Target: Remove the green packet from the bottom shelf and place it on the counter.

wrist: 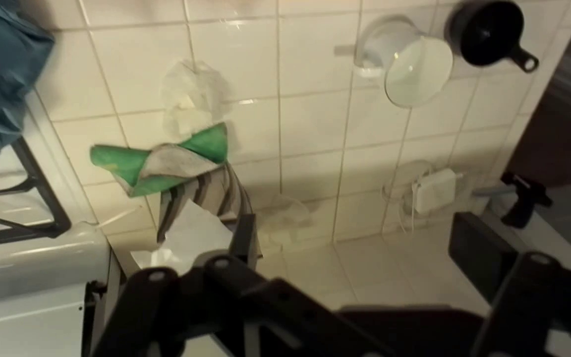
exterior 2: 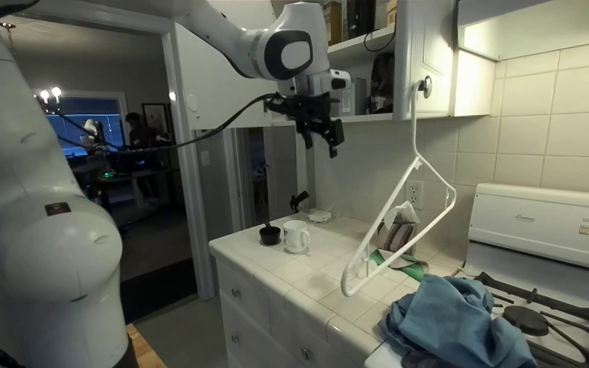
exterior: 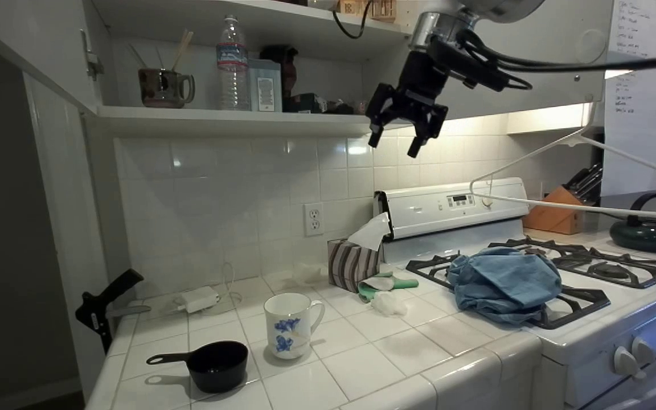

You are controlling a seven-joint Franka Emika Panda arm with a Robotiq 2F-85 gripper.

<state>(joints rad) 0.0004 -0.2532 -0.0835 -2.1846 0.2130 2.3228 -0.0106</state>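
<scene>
The bottom shelf (exterior: 220, 117) runs along the open cupboard; its edge also shows in an exterior view (exterior 2: 368, 118). A grey-green upright pack with a white label (exterior: 265, 85) stands on it, right of the clear water bottle (exterior: 232, 74). I cannot tell for certain that this is the green packet. Low dark items (exterior: 311, 103) lie further right. My gripper (exterior: 394, 144) is open and empty, pointing down, near the shelf's right end, high above the counter (exterior: 333, 364). Its spread fingers also show in an exterior view (exterior 2: 321, 147) and the wrist view (wrist: 362, 243).
A mug with sticks (exterior: 164, 88) and tall black container (exterior: 280, 68) share the shelf. A white hanger (exterior 2: 402, 225) hangs from the cabinet knob. The counter holds a flowered mug (exterior: 289, 327), black pan (exterior: 218, 364), tissue box (exterior: 353, 265) and green-white cloth (exterior: 379, 285). A blue cloth (exterior: 504, 282) lies on the stove.
</scene>
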